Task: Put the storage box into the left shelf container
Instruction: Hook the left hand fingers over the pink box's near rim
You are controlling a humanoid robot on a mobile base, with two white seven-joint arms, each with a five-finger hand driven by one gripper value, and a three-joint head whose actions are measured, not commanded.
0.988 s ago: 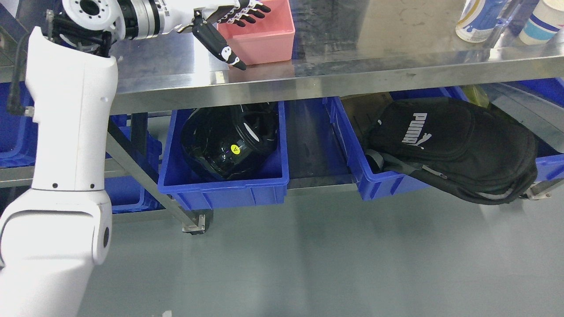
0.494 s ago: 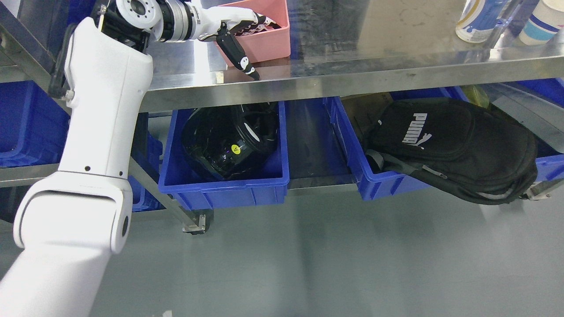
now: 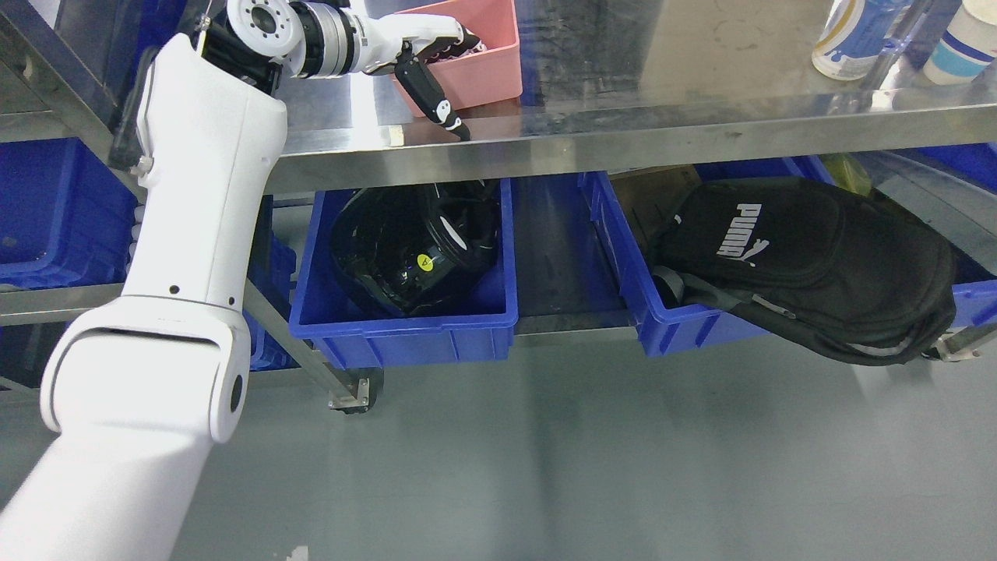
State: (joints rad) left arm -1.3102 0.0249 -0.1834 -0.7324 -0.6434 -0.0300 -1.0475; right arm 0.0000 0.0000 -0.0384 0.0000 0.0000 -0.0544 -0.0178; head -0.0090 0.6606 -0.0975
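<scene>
Left robot hand (image 3: pixel 436 58) grips the near-left wall of the pink storage box (image 3: pixel 475 58): fingers curl over the rim into the box, thumb presses the outside wall and points down toward the desk (image 3: pixel 623 117) edge. The box sits on the steel desk top, at its front edge, tilted slightly with the gripped side raised; whether it has fully left the surface cannot be told. Right arm is not in view. Judgement: the step in hand is lifting the box clear of the desk, then carrying it down to the lower shelf. To do it well, the pinch on the wall should be firm enough that the box does not swing, and the box must come forward past the desk lip before it descends. Below the desk, the left blue shelf container (image 3: pixel 405 312) holds a black helmet (image 3: pixel 409 245) that fills much of it, so free room is limited; the box probably has to rest on or beside the helmet. The desk edge overhangs the container's rear, narrowing the way in. To the right, a second blue bin (image 3: pixel 670 319) carries a black backpack (image 3: pixel 810 265) spilling over its front. Two cups (image 3: pixel 849 39) stand at the desk's far right, well apart from the path.
</scene>
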